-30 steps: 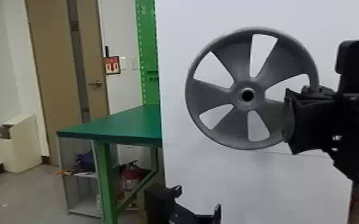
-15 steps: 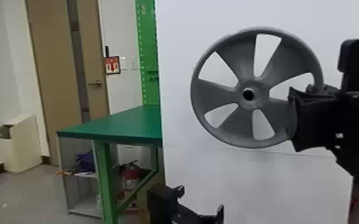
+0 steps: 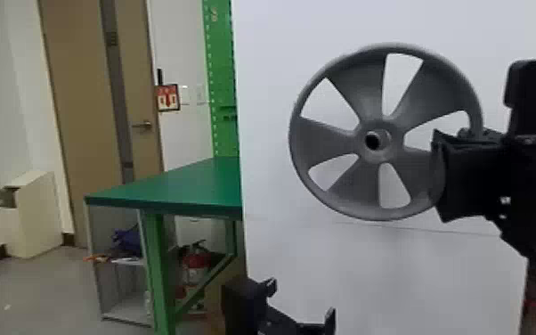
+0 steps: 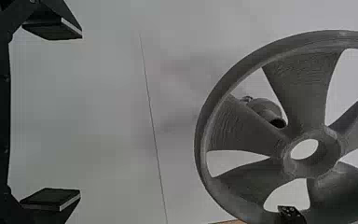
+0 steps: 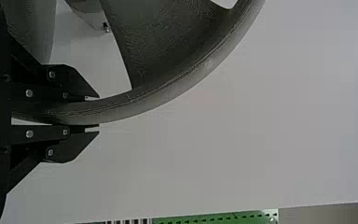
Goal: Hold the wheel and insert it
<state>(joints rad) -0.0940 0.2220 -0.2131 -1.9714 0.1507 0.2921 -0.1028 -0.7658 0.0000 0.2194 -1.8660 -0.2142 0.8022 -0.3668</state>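
In the head view my right gripper holds the grey spoked wheel by its right-hand rim, before the white panel. The wheel is upright, its hub facing out. The right wrist view has the right gripper shut on the rim of the wheel, a finger on each side. Through a gap between spokes in the left wrist view, a round mount shows behind the wheel, off its centre hole. My left gripper is low in the head view; in its wrist view the left gripper is open, holding nothing.
The white panel stands upright behind the wheel, with green perforated posts at its sides. A green table is at the left, with a shelf and a fire extinguisher beneath. Farther left stands a beige box.
The right gripper and the wheel have shifted slightly right, and the wheel's face has turned a little. The left gripper has moved slightly right.
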